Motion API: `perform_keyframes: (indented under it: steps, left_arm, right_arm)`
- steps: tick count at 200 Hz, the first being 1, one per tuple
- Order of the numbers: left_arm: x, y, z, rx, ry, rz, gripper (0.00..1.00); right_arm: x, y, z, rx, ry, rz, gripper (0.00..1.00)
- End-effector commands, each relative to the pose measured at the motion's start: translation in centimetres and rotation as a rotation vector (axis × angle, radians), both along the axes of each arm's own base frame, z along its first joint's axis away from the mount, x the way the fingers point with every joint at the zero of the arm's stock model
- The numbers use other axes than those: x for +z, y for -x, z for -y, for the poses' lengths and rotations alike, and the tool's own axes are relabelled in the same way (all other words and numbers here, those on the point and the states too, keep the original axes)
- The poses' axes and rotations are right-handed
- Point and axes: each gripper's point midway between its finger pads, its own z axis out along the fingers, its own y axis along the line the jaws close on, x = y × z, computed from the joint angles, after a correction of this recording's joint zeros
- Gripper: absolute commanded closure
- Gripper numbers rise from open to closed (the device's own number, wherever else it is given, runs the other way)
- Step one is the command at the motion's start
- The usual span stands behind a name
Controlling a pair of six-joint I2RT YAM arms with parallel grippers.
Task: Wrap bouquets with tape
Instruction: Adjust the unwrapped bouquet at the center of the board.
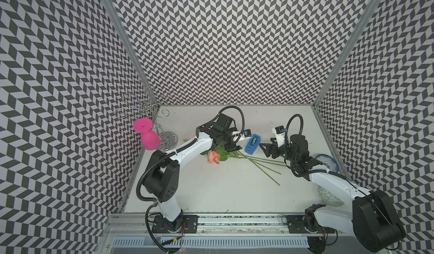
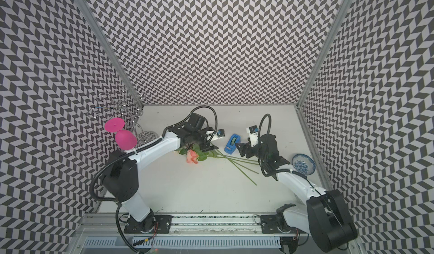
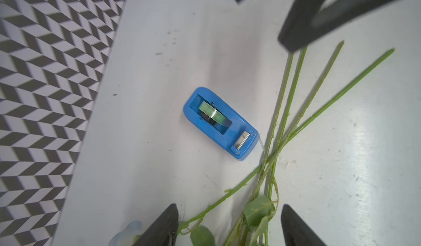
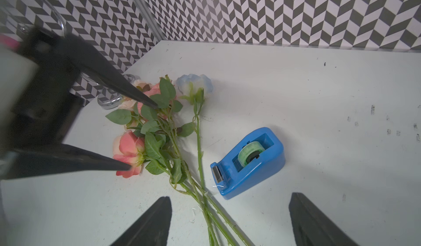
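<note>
I take the tape dispenser (image 1: 252,144) (image 2: 232,143) as my mark: it stands upright on the white table (image 1: 211,194), blue, with its greenish roll seated in the well, and it sits between my two pincers in both top views. My left pincer (image 1: 234,142) (image 3: 229,207) hangs just beside the dispenser's cutter end, above the leafy part of the bouquets, with its fingers (image 4: 136,95) partly open and nothing caught between them. My right pincer (image 1: 263,150) (image 4: 230,196) is on the opposite side of the dispenser, near its roll end. Its jaws stand far apart and empty, tips aimed at the dispenser without touching it. The bouquets (image 1: 214,157) (image 2: 193,157) (image 4: 159,128) lie flat on the table just beside the dispenser. Their green stems (image 3: 271,156) cross right by the cutter end and fan out away from it towards my right arm, while the peach, pink and pale bluish-white blooms lie past the dispenser's cutter end, under my left pincer. A short clear tail of tape runs off the cutter towards the crossing stems, and I cannot tell whether it touches them. Well away from the dispenser, beyond my left arm, a pink goblet (image 1: 150,140) hangs upside down from a wire rack (image 1: 145,107).
</note>
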Motion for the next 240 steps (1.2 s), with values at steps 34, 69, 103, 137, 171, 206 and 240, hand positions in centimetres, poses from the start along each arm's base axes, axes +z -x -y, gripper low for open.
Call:
perform_keyframes:
  steps: [34,69,103,137,171,206,240]
  left_arm:
    - [-6.1,0.6,0.5,-0.098,-0.231,-0.014,0.29]
    - [-7.9,0.6,-0.5,-0.083,-0.288,-0.086,0.29]
    - [-9.1,0.6,-0.4,-0.063,-0.319,-0.064,0.29]
    - [-9.1,-0.4,0.3,-0.055,-0.308,-0.034,0.29]
    - [-10.5,0.4,0.4,-0.071,-0.328,-0.123,0.32]
    - [-11.1,0.2,0.1,-0.058,-0.347,-0.120,0.35]
    - [-11.8,0.5,-0.2,-0.070,-0.377,-0.151,0.45]
  right_arm:
    - [2.3,1.2,1.0,-0.039,-0.075,0.075,0.18]
    - [3.0,1.3,1.1,-0.037,-0.064,0.104,0.19]
    - [3.0,1.4,0.6,-0.005,-0.072,0.103,0.20]
    - [2.5,1.5,0.6,-0.003,-0.081,0.094,0.20]
    - [2.3,1.5,0.6,0.000,-0.066,0.089,0.20]
    - [2.5,1.6,0.8,-0.010,-0.063,0.093,0.21]
    - [2.4,1.7,0.8,-0.010,-0.067,0.088,0.21]
